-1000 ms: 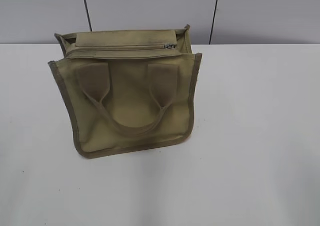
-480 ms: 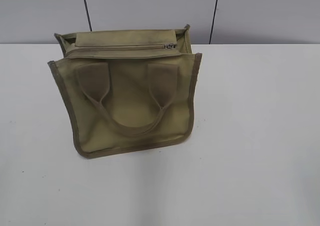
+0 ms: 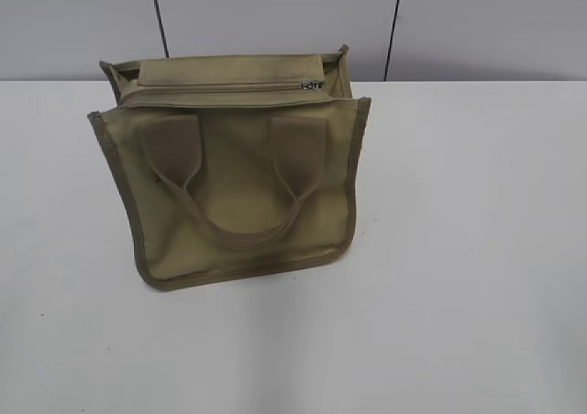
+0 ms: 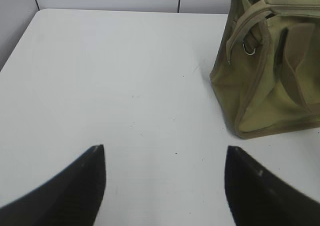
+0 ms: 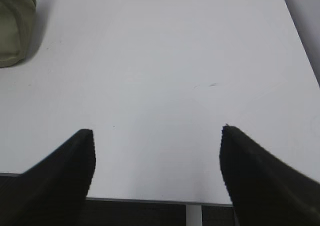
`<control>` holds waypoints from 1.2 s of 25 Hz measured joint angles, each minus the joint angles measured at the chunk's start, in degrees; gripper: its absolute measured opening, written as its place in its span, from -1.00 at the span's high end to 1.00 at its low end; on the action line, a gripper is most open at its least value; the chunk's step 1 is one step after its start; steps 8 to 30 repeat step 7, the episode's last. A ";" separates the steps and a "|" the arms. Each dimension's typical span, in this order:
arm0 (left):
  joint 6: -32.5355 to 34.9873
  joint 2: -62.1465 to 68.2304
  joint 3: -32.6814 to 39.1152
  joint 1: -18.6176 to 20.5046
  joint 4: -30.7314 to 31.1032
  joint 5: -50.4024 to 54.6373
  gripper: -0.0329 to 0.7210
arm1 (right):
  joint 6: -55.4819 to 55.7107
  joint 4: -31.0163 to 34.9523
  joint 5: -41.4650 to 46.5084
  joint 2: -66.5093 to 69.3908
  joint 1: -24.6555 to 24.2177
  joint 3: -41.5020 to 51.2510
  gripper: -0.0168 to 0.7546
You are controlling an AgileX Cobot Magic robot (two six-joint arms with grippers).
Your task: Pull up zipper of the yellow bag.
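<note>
The yellow bag (image 3: 238,171), khaki canvas with darker trim and two looped handles, stands on the white table left of centre. Its zipper (image 3: 220,88) runs across the top, with the silver slider (image 3: 312,84) at the right end. The bag also shows in the left wrist view (image 4: 270,65), with a tab strap and metal ring at its end, and its corner in the right wrist view (image 5: 15,25). My left gripper (image 4: 164,153) is open and empty, left of the bag. My right gripper (image 5: 157,136) is open and empty, over the table's front edge. Neither arm shows in the exterior view.
The white table (image 3: 459,249) surrounds the bag. A grey panelled wall (image 3: 275,19) stands behind it. The table's front edge (image 5: 150,201) shows in the right wrist view, with a dark gap below.
</note>
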 joint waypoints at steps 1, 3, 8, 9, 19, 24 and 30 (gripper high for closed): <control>0.00 0.00 0.00 0.00 0.00 0.00 -0.56 | 0.00 0.00 0.00 0.00 0.00 0.00 -0.59; 0.00 0.00 0.00 0.00 0.00 0.00 -0.56 | 0.00 0.00 0.00 0.00 0.00 0.00 -0.59; 0.00 0.00 0.00 0.00 0.00 0.00 -0.56 | 0.00 0.00 0.00 0.00 0.00 0.00 -0.59; 0.00 0.00 0.00 0.00 0.00 0.00 -0.56 | 0.00 0.00 0.00 0.00 0.00 0.00 -0.59; 0.00 0.00 0.00 0.00 0.00 0.00 -0.56 | 0.00 0.00 0.00 0.00 0.00 0.00 -0.59; 0.00 0.00 0.00 0.00 0.00 0.00 -0.56 | 0.00 0.00 0.00 0.00 0.00 0.00 -0.59; 0.00 0.00 0.00 0.00 0.00 0.00 -0.56 | 0.00 0.00 0.00 0.00 0.00 0.00 -0.59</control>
